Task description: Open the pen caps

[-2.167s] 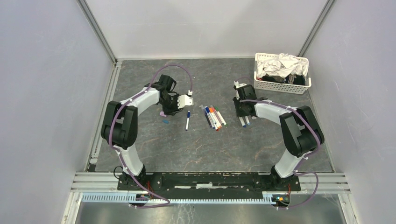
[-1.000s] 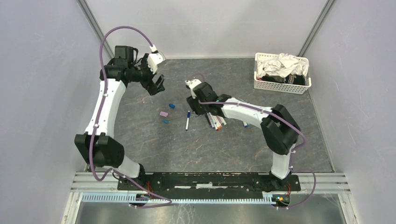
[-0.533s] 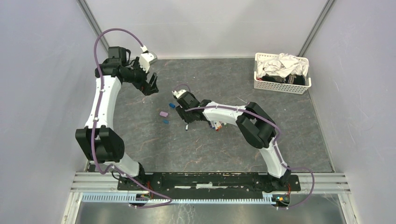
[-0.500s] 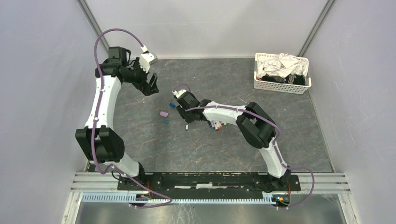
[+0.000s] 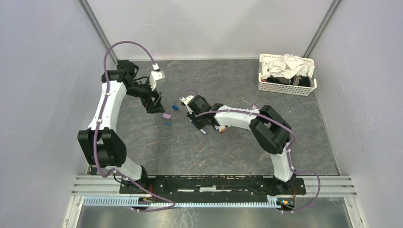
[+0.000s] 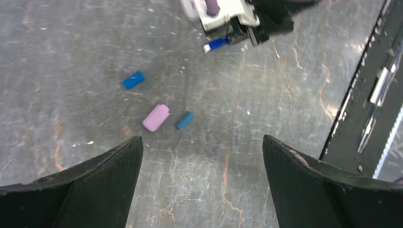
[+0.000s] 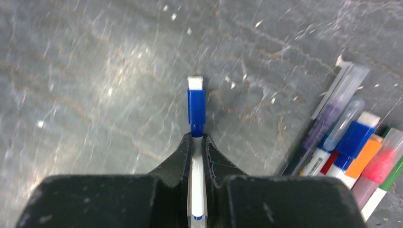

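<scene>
Two fingers of our right gripper (image 7: 197, 137) are clenched on the white barrel of a blue marker pen (image 7: 197, 190), which runs back between them toward the wrist. Its blue cap (image 7: 196, 107) sticks out just past the fingertips, clear of the pads. We judge we hold it this way so the cap is left bare for the other arm to pull. Off to the right of these fingers, well apart from them, the other pens (image 7: 349, 147) lie bunched side by side on the table (image 7: 95, 71). We cannot tell how many of them are capped.

Our left gripper (image 6: 200, 141) is spread wide, with nothing between its fingers (image 6: 95, 180). Ahead of them, nearer the left finger, lie three loose caps: a blue one (image 6: 133, 80), a lilac one (image 6: 156, 117) and a darker blue one (image 6: 184, 120) just beside it. Farther ahead the right gripper shows with the held pen's cap jutting out. We judge the next move calls for bringing the open fingers squarely to either side of that cap, since a skewed pinch could twist the pen out of the right grip.
</scene>
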You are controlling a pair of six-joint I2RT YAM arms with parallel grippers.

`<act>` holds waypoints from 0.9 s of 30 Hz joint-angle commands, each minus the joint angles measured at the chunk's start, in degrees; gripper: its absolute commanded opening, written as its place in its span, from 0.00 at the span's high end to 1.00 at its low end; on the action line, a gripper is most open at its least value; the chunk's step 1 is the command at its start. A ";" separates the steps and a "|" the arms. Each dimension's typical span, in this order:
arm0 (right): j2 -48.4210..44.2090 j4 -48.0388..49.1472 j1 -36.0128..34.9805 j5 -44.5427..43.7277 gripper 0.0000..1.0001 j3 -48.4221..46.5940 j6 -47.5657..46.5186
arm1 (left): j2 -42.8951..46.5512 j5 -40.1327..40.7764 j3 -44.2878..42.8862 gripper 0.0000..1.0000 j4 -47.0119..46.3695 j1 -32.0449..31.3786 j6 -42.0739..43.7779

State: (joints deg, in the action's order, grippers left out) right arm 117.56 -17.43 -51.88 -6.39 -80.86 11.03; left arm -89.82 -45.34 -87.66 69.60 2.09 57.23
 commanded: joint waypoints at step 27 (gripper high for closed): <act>-13.35 14.42 8.78 66.71 1.00 4.32 4.68 | 11.21 5.93 17.63 0.23 -2.73 -22.52 18.17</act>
State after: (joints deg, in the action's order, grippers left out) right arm 106.69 -10.81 -44.16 54.41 -76.42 10.74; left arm -80.53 -40.47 -71.70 67.94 -19.40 72.25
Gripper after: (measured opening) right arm 0.110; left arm 0.784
